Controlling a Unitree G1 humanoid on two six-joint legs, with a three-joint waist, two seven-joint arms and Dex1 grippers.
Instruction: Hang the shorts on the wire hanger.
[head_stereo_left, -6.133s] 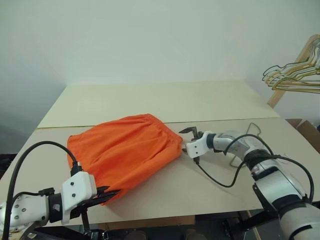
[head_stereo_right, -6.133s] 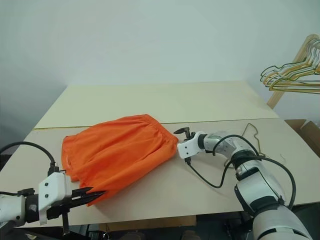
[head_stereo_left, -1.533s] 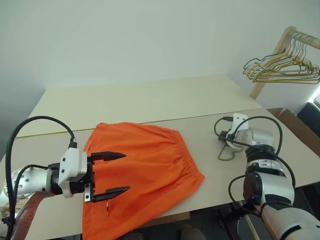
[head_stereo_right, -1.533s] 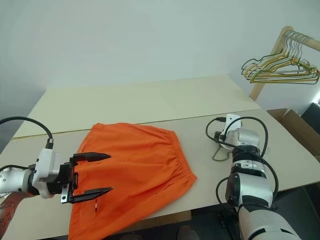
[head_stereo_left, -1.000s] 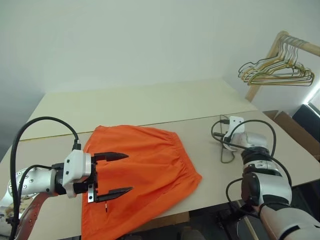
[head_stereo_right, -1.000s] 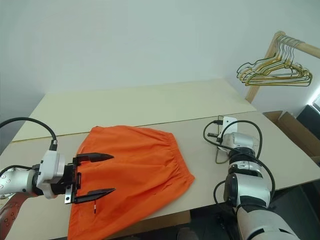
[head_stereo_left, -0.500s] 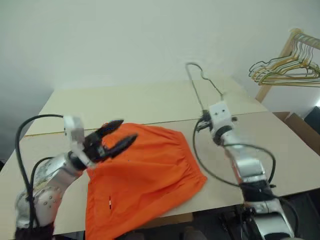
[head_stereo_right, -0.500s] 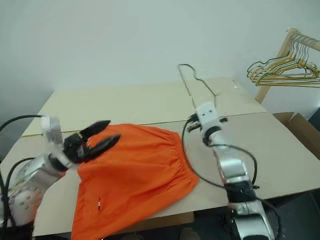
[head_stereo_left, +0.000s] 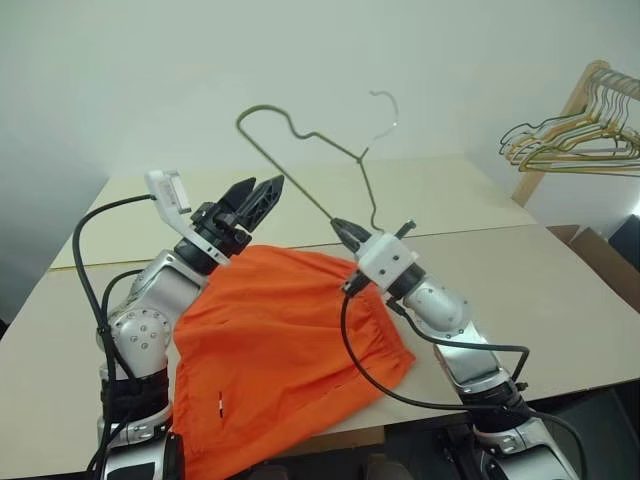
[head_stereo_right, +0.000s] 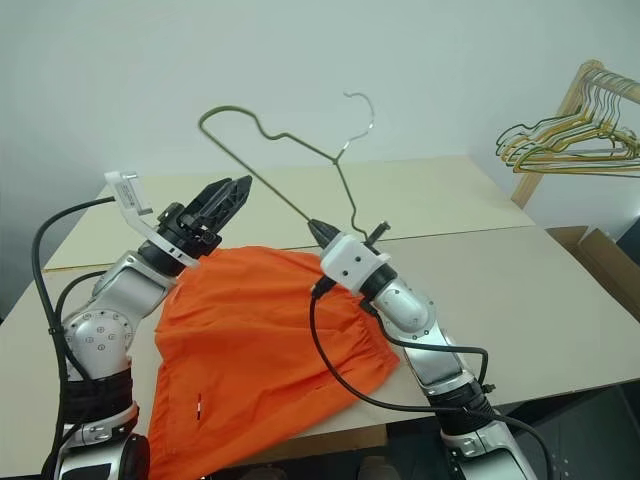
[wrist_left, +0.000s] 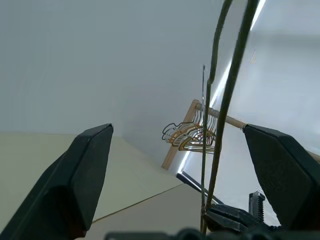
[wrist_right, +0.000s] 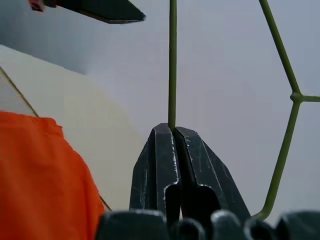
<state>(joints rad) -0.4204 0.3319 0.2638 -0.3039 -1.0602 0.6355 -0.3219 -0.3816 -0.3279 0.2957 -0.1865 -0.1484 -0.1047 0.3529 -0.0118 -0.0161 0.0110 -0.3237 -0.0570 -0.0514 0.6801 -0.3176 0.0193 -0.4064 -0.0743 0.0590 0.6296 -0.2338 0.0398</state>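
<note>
Your right end effector (head_stereo_right: 318, 232) is pressed shut on the wire hanger (head_stereo_right: 285, 142), pinching one wire of it and holding it up in the air above the desk (head_stereo_right: 560, 300), hook uppermost. Your left end effector (head_stereo_right: 226, 197) is raised with its fingers spread wide, holding nothing, just beside the middle of the hanger's long bottom bar. The shorts (head_stereo_right: 260, 340) lie flat on the desk beneath both arms, reaching its near edge.
</note>
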